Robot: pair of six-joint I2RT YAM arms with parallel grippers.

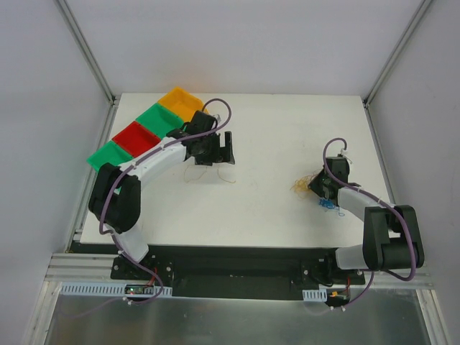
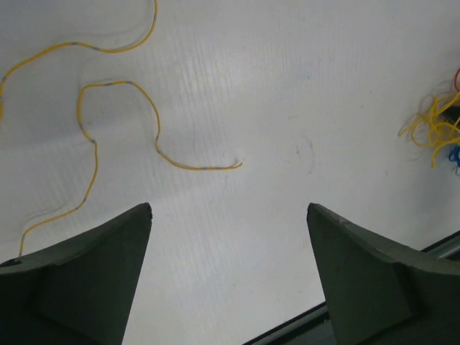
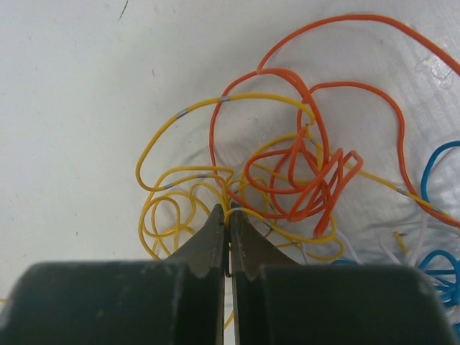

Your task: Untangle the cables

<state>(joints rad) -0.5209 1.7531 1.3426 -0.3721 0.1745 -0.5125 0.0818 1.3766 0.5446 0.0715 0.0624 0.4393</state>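
The right hand (image 3: pixel 228 208) is standing fully closed, pinching a yellow strand (image 3: pixel 241 209) at the near edge of the tangled clump of thin orange, yellow and blue wires (image 3: pixel 316 180), right of centre on the white tabletop (image 1: pixel 273 136). This is probably to anchor the clump. The left hand (image 2: pixel 228 208) is hovering wide open and empty over a separated loose yellow wire (image 2: pixel 156 129).

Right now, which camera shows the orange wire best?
The right wrist view: the orange wire is big, sharp and close there. The top view shows only a tiny clump. The left wrist view catches that clump far off at its edge.
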